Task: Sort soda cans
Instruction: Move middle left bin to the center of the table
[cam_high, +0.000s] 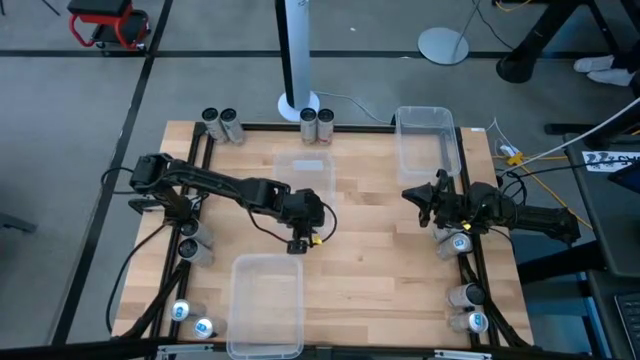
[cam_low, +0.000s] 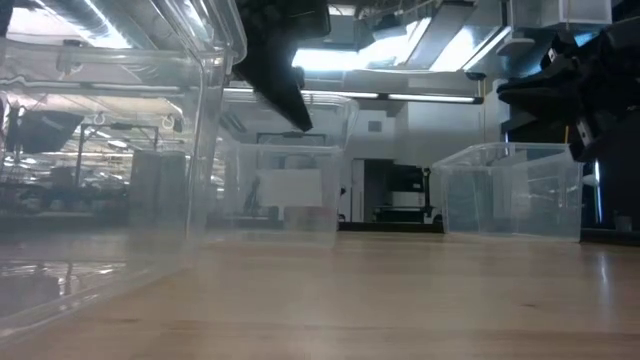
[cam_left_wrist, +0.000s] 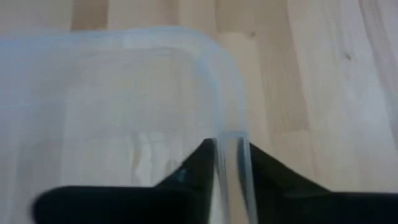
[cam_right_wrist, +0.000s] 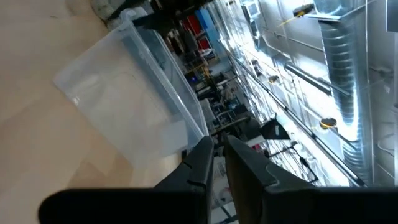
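Now the left pincer (cam_left_wrist: 231, 163) grips the rim of a clear bin (cam_high: 267, 300) in the middle of the worktop.
Its two dark fingers (cam_left_wrist: 193, 168) are clamped on the bin's thin wall just beside a rounded corner, one finger inside and one outside. The right pincer (cam_right_wrist: 219, 155) hangs over the right side of the worktop with its fingers together, holding nothing, near a second clear bin (cam_high: 428, 140) at the far right. A third bin (cam_high: 303, 175) sits at the near edge, left of the middle. The soda cans (cam_high: 219, 124) stand on the wood along the frame: two pairs at the far edge, several at the left side and near-left corner, and others at the right side beside the right arm. No can lies in any bin.
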